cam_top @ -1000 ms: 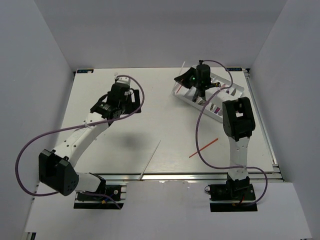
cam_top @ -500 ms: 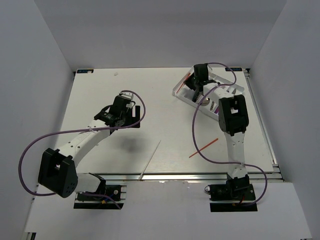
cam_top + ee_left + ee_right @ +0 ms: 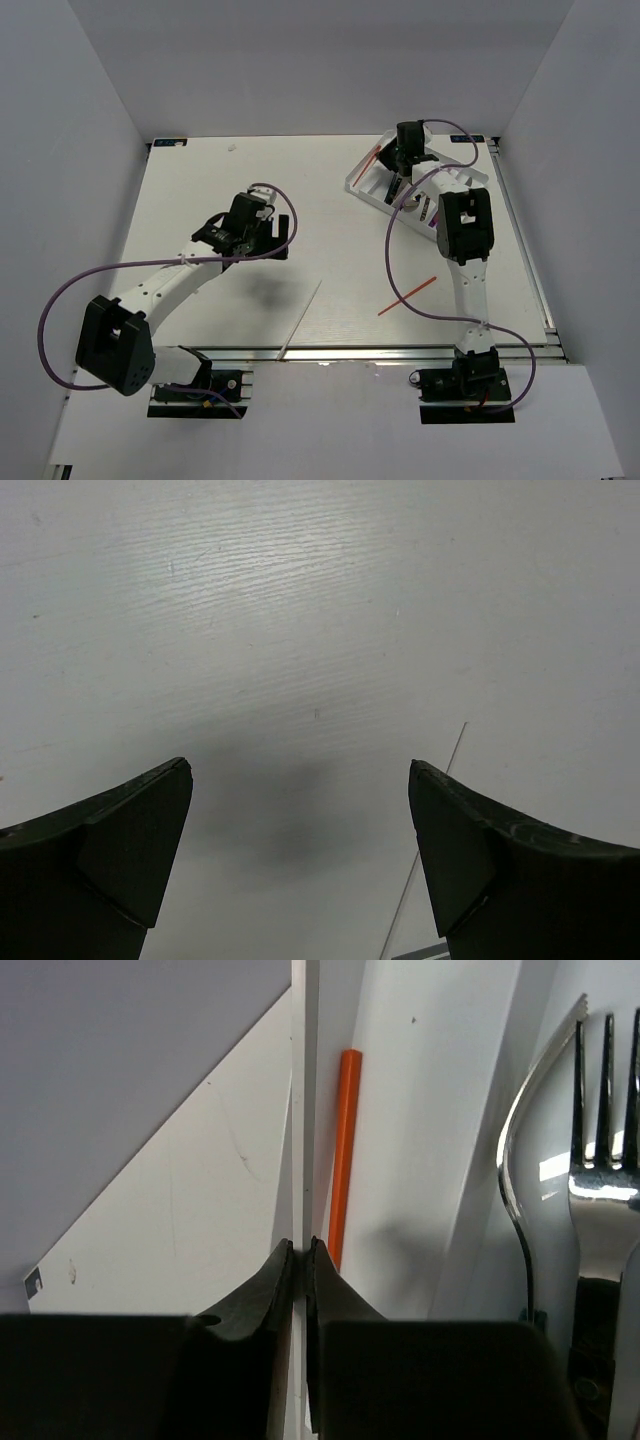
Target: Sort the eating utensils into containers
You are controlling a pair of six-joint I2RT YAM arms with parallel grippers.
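Note:
The white tray (image 3: pixel 362 187) stands at the back right with several utensils in its compartments. My right gripper (image 3: pixel 398 160) is down at the tray's far-left compartment, its jaws shut (image 3: pixel 300 1246) on a thin pale chopstick (image 3: pixel 305 1080) that runs along the tray's outer wall. A red chopstick (image 3: pixel 342 1150) lies in that compartment, and a silver fork (image 3: pixel 600 1160) in the one beside it. My left gripper (image 3: pixel 262 236) is open and empty (image 3: pixel 300 780) over bare table. A second pale chopstick (image 3: pixel 302 318) (image 3: pixel 440 810) and a red chopstick (image 3: pixel 407 296) lie on the table near the front.
The white tabletop (image 3: pixel 200 180) is walled in by grey panels on the left, back and right. A metal rail (image 3: pixel 400 352) runs along the front edge. Purple cables loop from both arms.
My right gripper has carried the pale chopstick from above the tray's left end down into the tray. My left arm has swung toward the front right, nearer the table's middle.

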